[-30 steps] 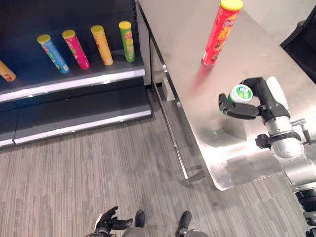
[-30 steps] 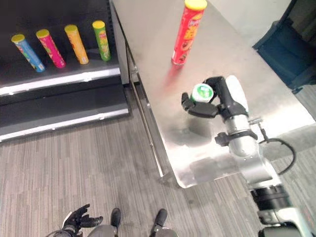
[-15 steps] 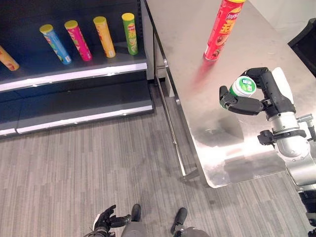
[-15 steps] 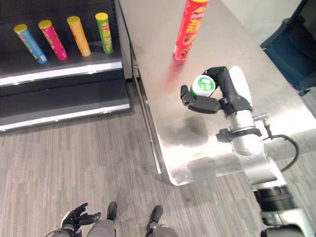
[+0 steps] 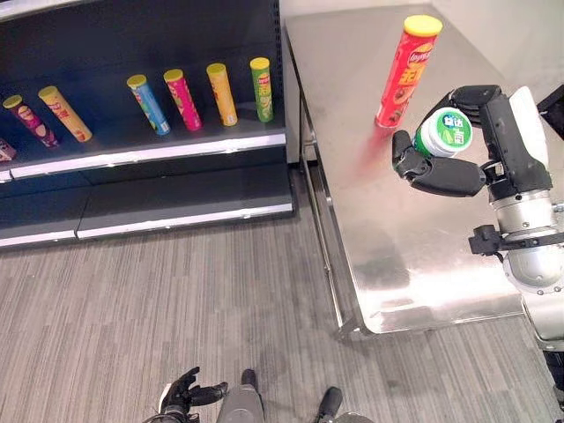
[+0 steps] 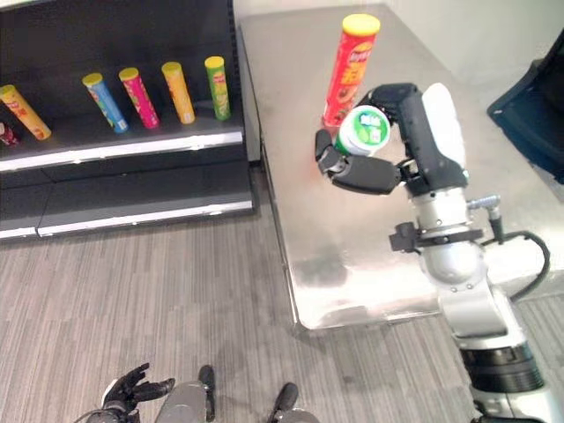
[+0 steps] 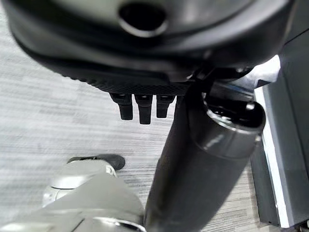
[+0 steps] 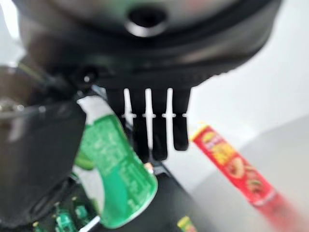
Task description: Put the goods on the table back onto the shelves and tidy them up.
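A: Since the green can [image 5: 450,132] is already up off the table [image 5: 414,256], where's it sit vs the fingers?

B: Inside the right hand [image 5: 467,145] – thumb under/near side, fingers [image 6: 397,92] curled over the far side, clamped round the body. White-green lid faces up twd the camera, so long axis runs roughly upright, tilted a bit. Wrist view agrees: green wall of the can pinched betw thumb and finger row.

A: And the shelf?

B: Shelf [image 5: 176,145] is well to the left, past the table's left edge. Can has to travel left across that gap. Open slot, I'd judge, just left of the blue tube, in the row w/ the yellow tube [image 5: 222,93], pink tube [image 5: 181,100], green tube.

A: Left hand any use?

B: Left hand [image 5: 187,394] is low, near the floor, fingers loose and spread, holding nothing. Right is the only one on the can.

A: Left on the table?

B: Red tube [image 5: 404,69], upright, just beyond the held can, apart from it
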